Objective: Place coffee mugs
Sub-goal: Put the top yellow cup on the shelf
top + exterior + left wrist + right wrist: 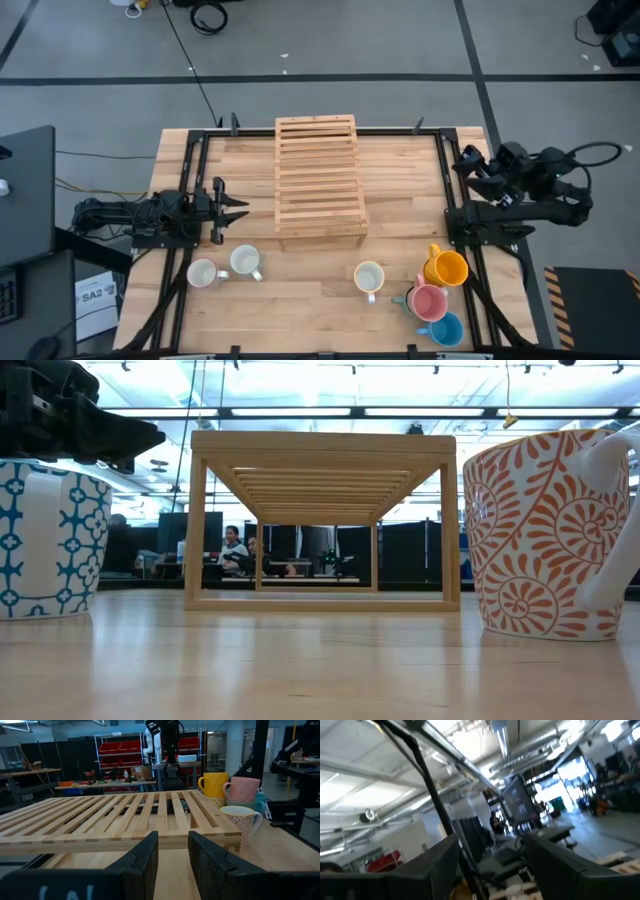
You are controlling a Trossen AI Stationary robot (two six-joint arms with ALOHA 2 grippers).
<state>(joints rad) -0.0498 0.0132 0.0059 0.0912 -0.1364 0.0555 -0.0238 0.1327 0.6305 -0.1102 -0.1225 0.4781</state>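
mugs stand along the near edge of the tabletop (300, 300), in front of a wooden slatted rack (318, 175). two pale mugs (201, 273) (245, 261) sit side by side near the left gripper (236, 209), which hovers empty just left of the rack, its fingers (145, 862) parted with a narrow gap. a patterned mug (369, 277) stands alone further right. an orange mug (447, 267), a pink mug (428, 301) and a blue mug (445, 330) cluster at the right corner. the right gripper (492, 857) is raised off to the right, fingers spread wide, gripping nothing.
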